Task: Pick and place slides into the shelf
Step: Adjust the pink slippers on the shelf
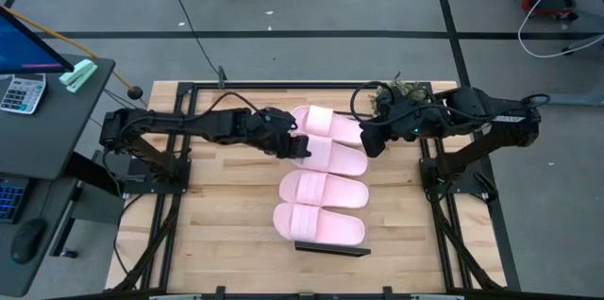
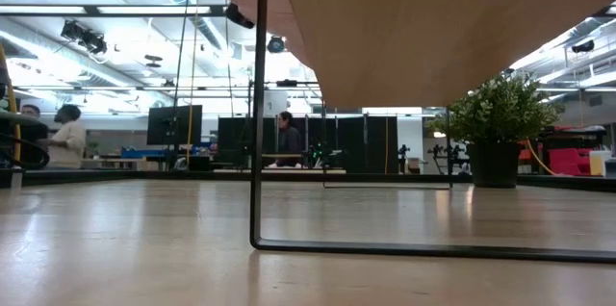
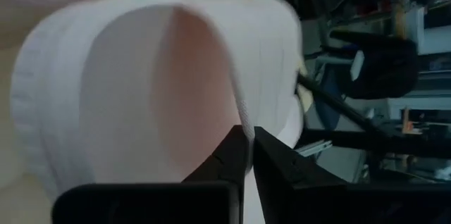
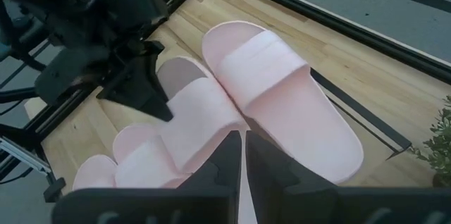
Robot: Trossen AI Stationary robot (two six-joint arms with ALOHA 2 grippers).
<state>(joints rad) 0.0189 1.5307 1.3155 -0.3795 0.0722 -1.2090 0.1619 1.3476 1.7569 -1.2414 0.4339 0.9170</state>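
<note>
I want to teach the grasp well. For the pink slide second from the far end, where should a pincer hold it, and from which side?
Probably the wide strap of that slide, from its open toe-side mouth: the strap arches above the footbed, leaving a thin edge to pinch. The left pincer is shut on that edge.

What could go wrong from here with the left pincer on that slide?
The left pincer is shut on only the thin strap edge of the second slide, so it could slip out when lifted. That slide touches the far slide, which may get dragged along. The right pincer hovers shut just above them, so the arms could collide.
</note>
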